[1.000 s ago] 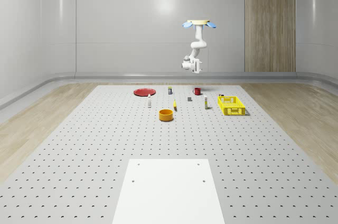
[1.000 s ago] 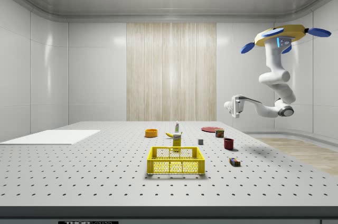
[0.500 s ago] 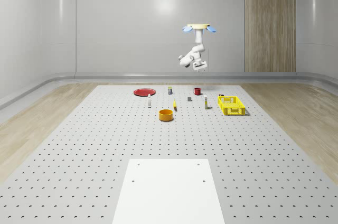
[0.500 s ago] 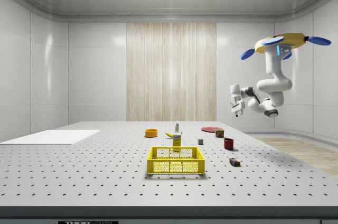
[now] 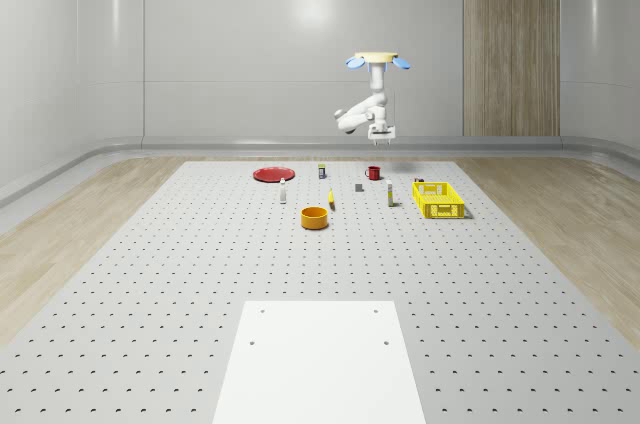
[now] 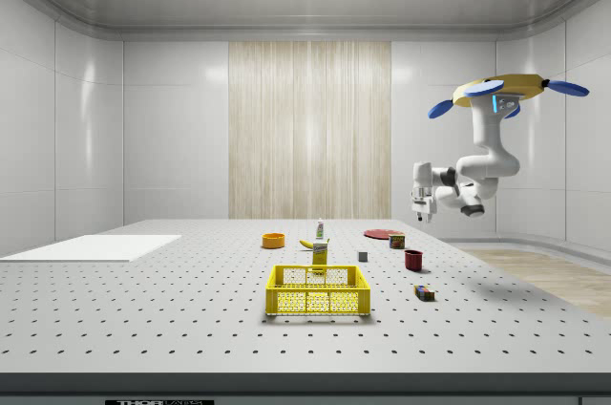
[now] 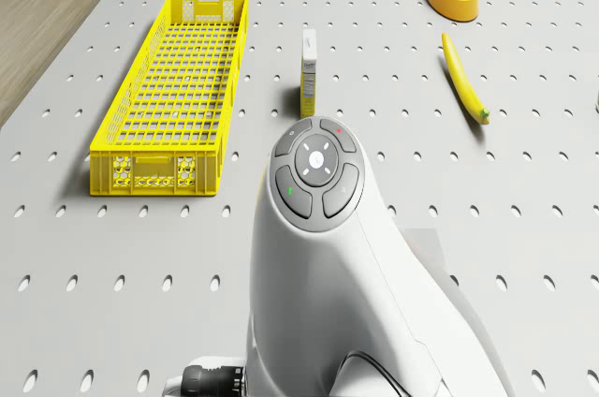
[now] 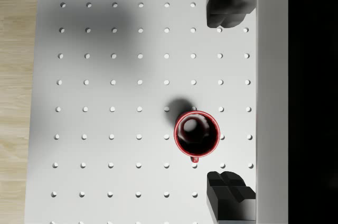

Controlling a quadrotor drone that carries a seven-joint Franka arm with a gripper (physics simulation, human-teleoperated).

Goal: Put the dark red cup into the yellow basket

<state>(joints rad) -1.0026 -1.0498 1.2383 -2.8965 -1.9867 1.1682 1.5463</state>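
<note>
A quadrotor drone [image 5: 377, 59] with yellow body and blue rotors hovers high above the far end of the grey perforated table [image 5: 200, 274], right of centre in the upper half of the whole-scene view. Its white arm folds beneath it, and the two-finger gripper [image 8: 227, 97] hangs well above the dark red cup [image 8: 197, 133], black fingers [image 8: 227, 5] spread wide with nothing between them. The cup [image 5: 373, 173] stands upright, mouth up, near the table's far edge with bare surface all around; in the wrist view its small handle points toward the lower edge of the frame. The yellow mesh basket [image 5: 438, 199], long and narrow, sits well apart at the whole-scene view's right, its long axis running front to back, near the table's right edge.
</note>
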